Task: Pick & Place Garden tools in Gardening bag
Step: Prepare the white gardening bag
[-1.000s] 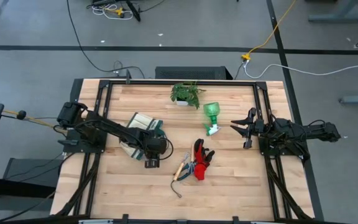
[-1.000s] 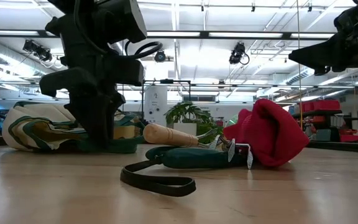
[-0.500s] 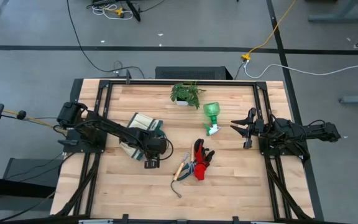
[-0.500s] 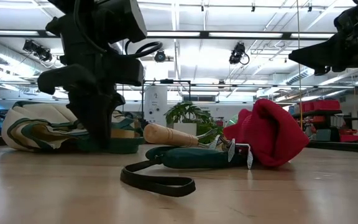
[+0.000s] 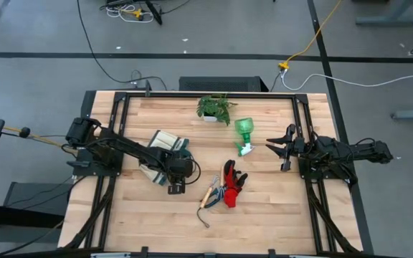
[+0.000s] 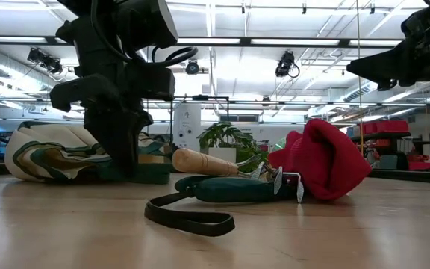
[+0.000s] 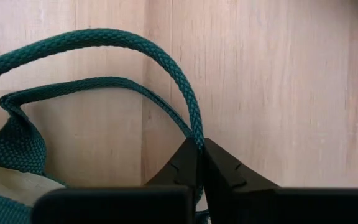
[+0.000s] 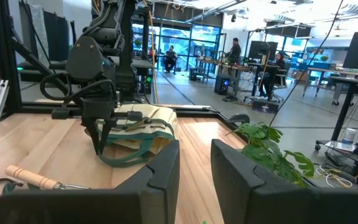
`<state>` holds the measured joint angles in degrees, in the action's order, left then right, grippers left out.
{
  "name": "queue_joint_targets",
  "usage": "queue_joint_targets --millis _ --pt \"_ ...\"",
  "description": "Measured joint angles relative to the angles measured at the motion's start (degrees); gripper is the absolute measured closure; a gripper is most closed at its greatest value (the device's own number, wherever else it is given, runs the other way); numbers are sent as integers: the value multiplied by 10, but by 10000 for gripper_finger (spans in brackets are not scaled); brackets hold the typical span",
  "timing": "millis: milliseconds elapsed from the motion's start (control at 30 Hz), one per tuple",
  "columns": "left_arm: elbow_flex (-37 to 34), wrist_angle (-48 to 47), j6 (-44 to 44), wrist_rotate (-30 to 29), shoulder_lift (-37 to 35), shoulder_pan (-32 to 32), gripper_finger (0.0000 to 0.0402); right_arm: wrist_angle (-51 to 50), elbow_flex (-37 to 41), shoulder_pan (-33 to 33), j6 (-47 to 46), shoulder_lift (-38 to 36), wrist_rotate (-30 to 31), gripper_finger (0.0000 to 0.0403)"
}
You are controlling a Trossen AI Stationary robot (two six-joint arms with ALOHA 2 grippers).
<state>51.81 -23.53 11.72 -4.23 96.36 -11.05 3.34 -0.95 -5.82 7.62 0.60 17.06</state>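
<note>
The cream gardening bag (image 5: 160, 149) with green trim lies on its side on the table's left half; it also shows in the low view (image 6: 43, 153). My left gripper (image 5: 176, 188) is at the bag's near right side, shut on its green loop handle (image 7: 135, 46). The green spray bottle (image 5: 244, 134) lies right of centre. The red-and-black gloves (image 5: 233, 185) and the wooden-handled rake (image 5: 210, 193) lie together near the middle. My right gripper (image 5: 274, 147) is open and empty, above the table's right side. My left gripper pinches one strand of the bag's green webbing loop handle (image 7: 196, 132) between its two shut fingertips. The fingers come from above, pointing down, close over the table top (image 6: 122, 173). The rest of the loop curves away slack toward the bag, which lies on the table.
A leafy plant in a white pot (image 5: 214, 107) stands at the far middle. A dark strap loop (image 6: 189, 217) lies on the table by the rake and gloves. Black frame rails (image 5: 314, 208) run along both table sides. Bare wood lies near the front edge.
My left gripper, part open before, has closed on the handle, and the bag has stayed in place. My right arm has kept still.
</note>
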Motion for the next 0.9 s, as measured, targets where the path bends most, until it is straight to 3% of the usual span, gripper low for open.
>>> queue_joint_targets --millis 300,500,900 --pt "0 0 12 0 0 0 359 0 0 0 0 0 0 309" --pt "0 0 13 0 0 0 391 0 0 0 0 0 0 309" --pt "3 1 27 28 -12 25 391 0 0 0 0 0 0 309"
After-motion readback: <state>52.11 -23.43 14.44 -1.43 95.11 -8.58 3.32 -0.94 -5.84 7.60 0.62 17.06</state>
